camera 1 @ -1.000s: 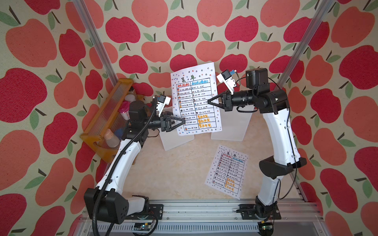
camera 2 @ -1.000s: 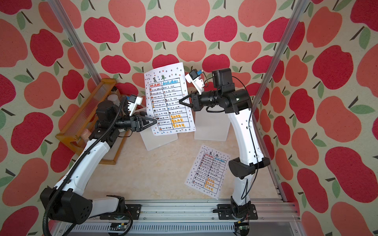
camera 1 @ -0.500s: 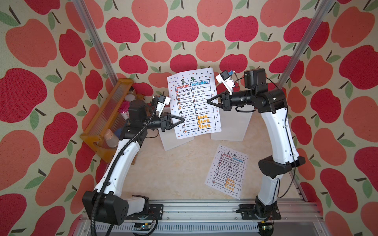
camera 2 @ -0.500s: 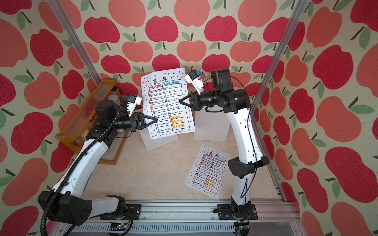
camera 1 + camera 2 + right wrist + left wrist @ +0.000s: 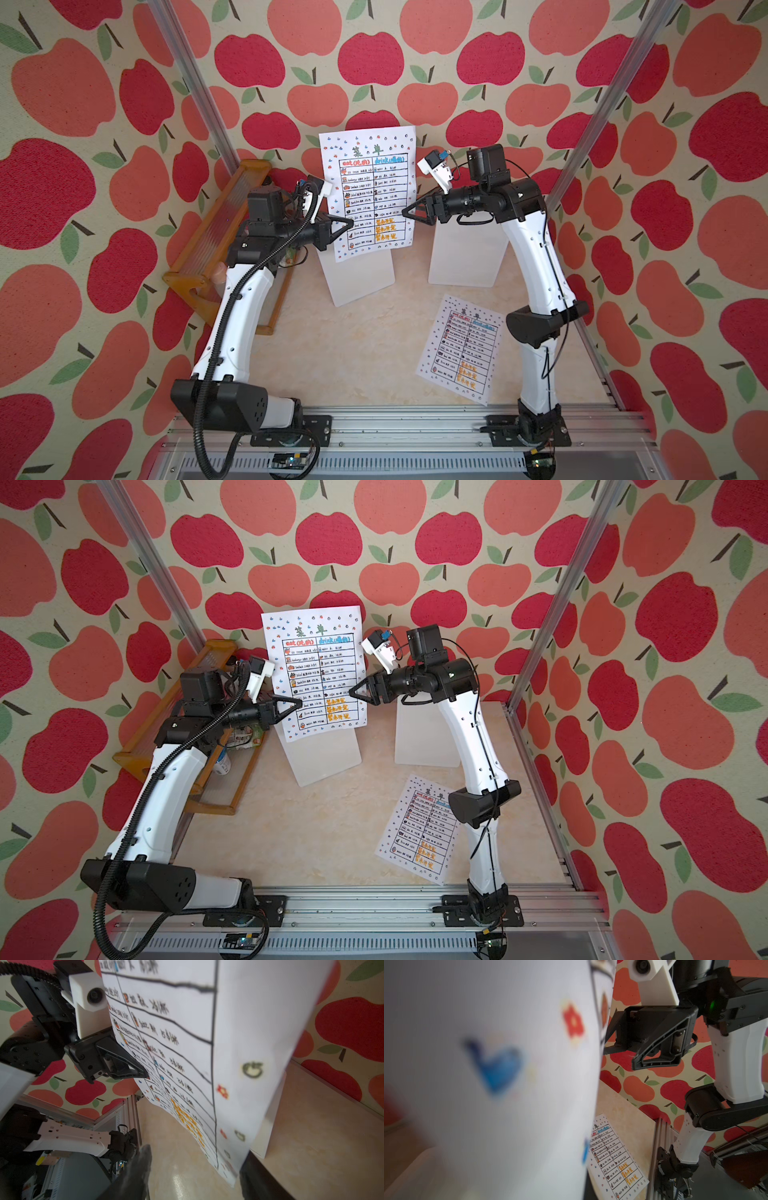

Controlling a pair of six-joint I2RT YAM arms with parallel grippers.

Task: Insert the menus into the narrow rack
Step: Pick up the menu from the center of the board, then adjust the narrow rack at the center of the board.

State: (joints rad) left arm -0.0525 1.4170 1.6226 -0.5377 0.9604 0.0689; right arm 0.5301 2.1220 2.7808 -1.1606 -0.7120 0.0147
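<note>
Top view, left claw (image 5: 351,223) clamps menu (image 5: 371,183)

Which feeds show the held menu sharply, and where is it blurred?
Both top views: held menu sharp, evenly lit. Left wrist view: it is badly defocused; menu on the table crisp. Right wrist view: near edge blurred, farther rows clearer.

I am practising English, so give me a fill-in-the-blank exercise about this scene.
1. The left gripper is ___ on the raised menu.
2. The right gripper, beside that sheet, is ___.
3. On the table, the second menu lies ___.
Missing words: shut; open; flat.
</note>
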